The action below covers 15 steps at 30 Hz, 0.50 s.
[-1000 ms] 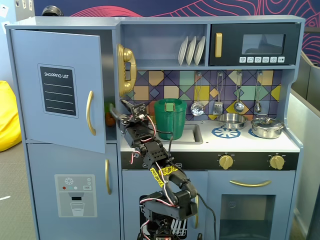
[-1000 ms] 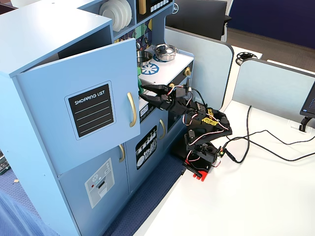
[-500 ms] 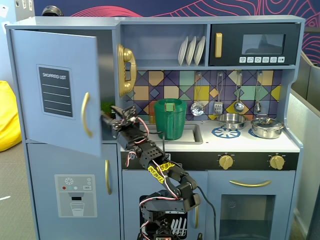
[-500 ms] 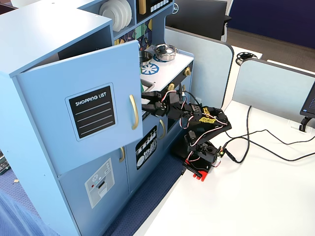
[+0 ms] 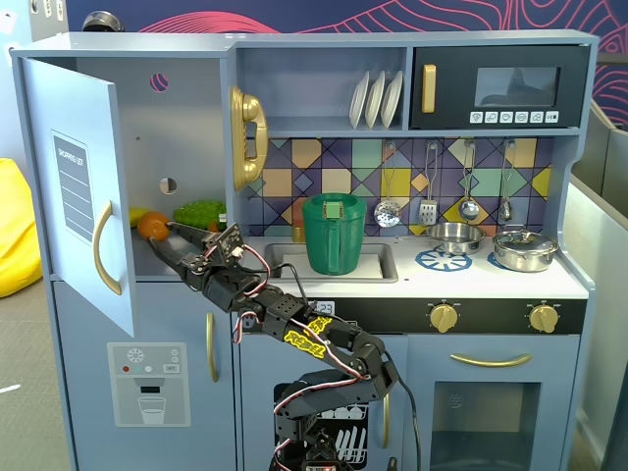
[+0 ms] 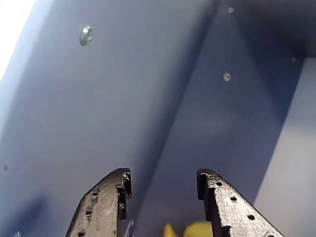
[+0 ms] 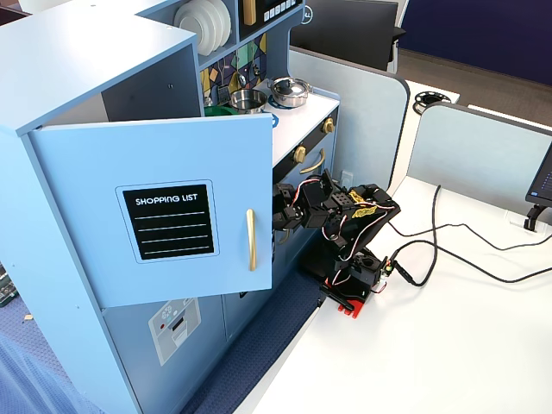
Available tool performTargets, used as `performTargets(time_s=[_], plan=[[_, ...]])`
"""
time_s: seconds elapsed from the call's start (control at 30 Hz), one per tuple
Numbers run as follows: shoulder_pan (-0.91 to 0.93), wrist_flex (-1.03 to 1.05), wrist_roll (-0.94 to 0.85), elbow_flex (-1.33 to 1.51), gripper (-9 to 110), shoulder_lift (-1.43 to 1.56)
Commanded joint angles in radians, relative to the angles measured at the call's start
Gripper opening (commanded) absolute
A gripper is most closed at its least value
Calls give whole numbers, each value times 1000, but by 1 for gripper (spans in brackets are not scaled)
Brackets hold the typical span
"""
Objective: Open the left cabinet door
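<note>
The left cabinet door [image 5: 78,186], light blue with a black "SHOPPING LIST" panel and a curved gold handle [image 5: 103,250], stands swung wide open. It also shows in the other fixed view [image 7: 164,216], where it hides the gripper. My gripper [image 5: 162,237] reaches into the open compartment behind the door, beside a toy orange [image 5: 150,226]. In the wrist view the gripper [image 6: 164,177] is open and empty, facing the blue inner walls, with yellow toy food [image 6: 197,229] low between the fingers. It touches neither the door nor the handle.
Green toy food [image 5: 199,213] lies on the compartment shelf. A lower door with a dispenser panel [image 5: 147,383] sits below. A green pitcher [image 5: 334,234] stands in the sink, right of the arm. Cables [image 7: 448,250] run across the white table by the arm's base [image 7: 349,285].
</note>
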Motion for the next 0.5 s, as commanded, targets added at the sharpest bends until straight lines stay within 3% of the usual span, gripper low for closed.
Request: performTargets(time_s=[0.0,0.13,0.23,0.47], plan=[[236,-8,86,41,7,52],[574,101,238,161,7,121],[773,394,288,235,10,229],[1006,911,405,416,7,416]])
